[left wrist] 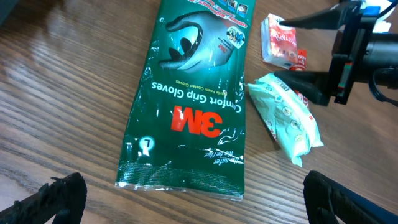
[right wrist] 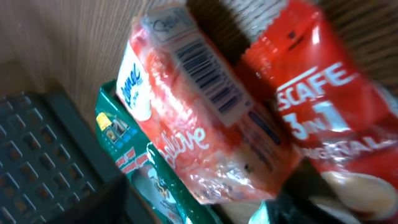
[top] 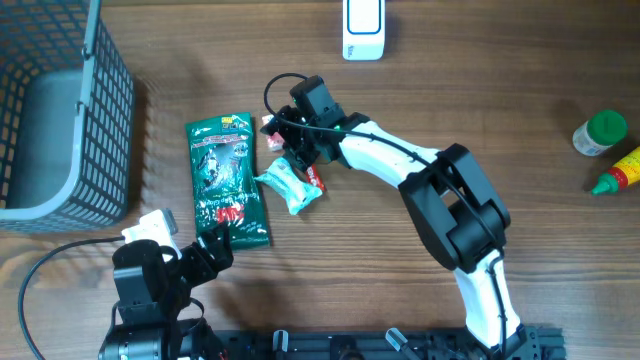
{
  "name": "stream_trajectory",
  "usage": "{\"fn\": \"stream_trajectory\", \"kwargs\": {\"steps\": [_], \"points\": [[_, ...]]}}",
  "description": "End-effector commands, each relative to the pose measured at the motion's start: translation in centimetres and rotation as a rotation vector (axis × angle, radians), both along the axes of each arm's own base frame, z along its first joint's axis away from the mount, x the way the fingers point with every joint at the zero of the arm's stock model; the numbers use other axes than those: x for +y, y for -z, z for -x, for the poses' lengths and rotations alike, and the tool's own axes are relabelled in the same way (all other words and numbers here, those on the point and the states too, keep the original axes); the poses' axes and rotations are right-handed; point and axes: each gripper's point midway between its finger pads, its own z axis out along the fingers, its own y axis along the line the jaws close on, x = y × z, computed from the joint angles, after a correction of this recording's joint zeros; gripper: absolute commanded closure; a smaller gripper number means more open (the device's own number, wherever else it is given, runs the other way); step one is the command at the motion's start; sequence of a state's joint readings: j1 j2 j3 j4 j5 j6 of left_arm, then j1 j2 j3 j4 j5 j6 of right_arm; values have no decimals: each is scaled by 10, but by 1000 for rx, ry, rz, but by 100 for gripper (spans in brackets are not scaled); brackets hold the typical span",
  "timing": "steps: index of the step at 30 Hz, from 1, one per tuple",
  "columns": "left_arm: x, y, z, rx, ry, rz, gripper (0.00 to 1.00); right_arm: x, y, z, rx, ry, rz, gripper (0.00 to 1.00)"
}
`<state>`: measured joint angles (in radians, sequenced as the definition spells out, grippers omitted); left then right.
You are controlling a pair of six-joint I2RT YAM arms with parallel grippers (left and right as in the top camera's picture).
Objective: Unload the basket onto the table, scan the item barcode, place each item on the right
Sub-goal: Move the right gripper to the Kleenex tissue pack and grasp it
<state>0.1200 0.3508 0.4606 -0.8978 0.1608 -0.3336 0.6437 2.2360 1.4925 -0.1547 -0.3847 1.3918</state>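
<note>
A small red-and-white pack (right wrist: 199,118) lies on the table with its barcode (right wrist: 208,81) facing up. A red Nescafe sachet (right wrist: 317,106) sits beside it. My right gripper (top: 283,135) reaches over from the right and is open, one finger (left wrist: 311,18) on each side of this pack (left wrist: 283,45). The white scanner (top: 363,28) stands at the far edge. Below lies a mint-green tissue pack (top: 290,187), with a green 3M gloves packet (top: 228,180) to its left. My left gripper (top: 185,240) hangs open and empty near the gloves packet's (left wrist: 193,106) front end.
A grey wire basket (top: 60,110) fills the far left. Two bottles, one with a green cap (top: 600,132) and one yellow with a green tip (top: 618,172), stand at the right edge. A black cable (top: 60,265) loops by the left arm.
</note>
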Motion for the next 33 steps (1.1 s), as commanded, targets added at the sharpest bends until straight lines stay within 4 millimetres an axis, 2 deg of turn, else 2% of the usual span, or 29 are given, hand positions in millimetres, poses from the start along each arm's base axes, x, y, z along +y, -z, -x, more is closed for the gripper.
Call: {"fn": "stream_trajectory", "kwargs": {"steps": [1,3,8,11,14,19,21,22,24,29,33], "points": [[3,4,0,7,-5,-15,0,-21,67,14,92,27,126,39],[3,4,0,7,-5,-15,0,-22,69,12,95,43,132,50],[3,4,0,7,-5,-15,0,-32,73,5,91,121,176,69],[3,4,0,7,-5,-15,0,-44,81,11,101,106,238,95],[3,4,0,7,-5,-15,0,-52,84,14,60,10,289,96],[3,4,0,7,-5,-15,0,-65,77,10,-121,-291,368,96],[3,4,0,7,-5,-15,0,-72,63,4,-231,-427,402,96],[3,4,0,7,-5,-15,0,-77,45,-2,-347,-562,435,95],[3,4,0,7,-5,-15,0,-84,22,-6,-438,-651,476,96],[3,4,0,7,-5,-15,0,-109,-43,-20,-569,-658,589,96],[3,4,0,7,-5,-15,0,-113,-108,-9,-688,-684,587,96]]}}
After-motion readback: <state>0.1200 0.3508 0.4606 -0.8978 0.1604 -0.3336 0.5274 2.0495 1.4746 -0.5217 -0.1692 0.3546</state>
